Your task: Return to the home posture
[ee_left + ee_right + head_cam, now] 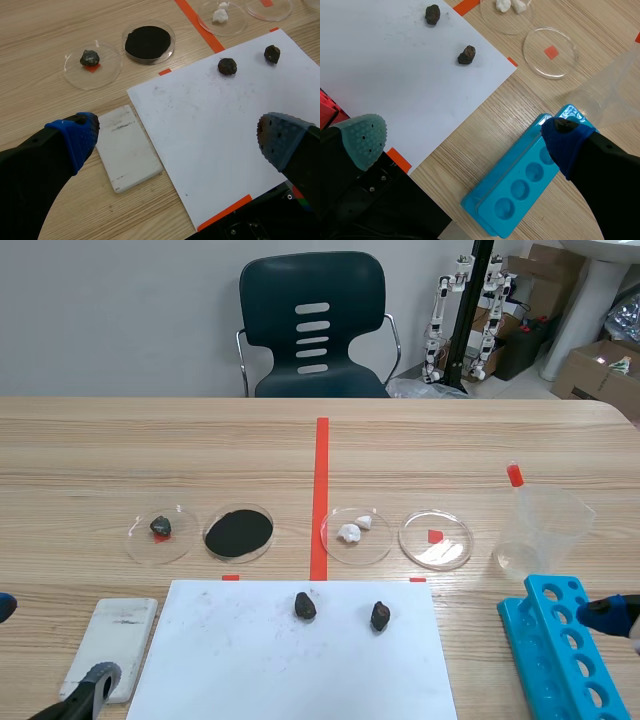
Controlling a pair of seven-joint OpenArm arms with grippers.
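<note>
My left gripper (177, 145) hangs open and holds nothing, above the near left corner of a white paper sheet (215, 130) and a white slab (127, 147). My right gripper (465, 140) is open too, with nothing in it, above the sheet's near right corner (395, 65) and a blue tube rack (525, 182). In the scene view both arms sit low at the near corners; only both left fingertips (97, 683) and a right fingertip (608, 614) show. Two dark rocks (305, 605) (380, 616) lie on the sheet (290, 660).
Beyond the sheet stands a row of petri dishes: one with a dark rock (160, 528), one with black powder (239, 532), one with white lumps (355, 531), one bare (436, 538). A clear plastic beaker (540, 530) stands behind the rack (560, 650). A chair (313, 325) is across the table.
</note>
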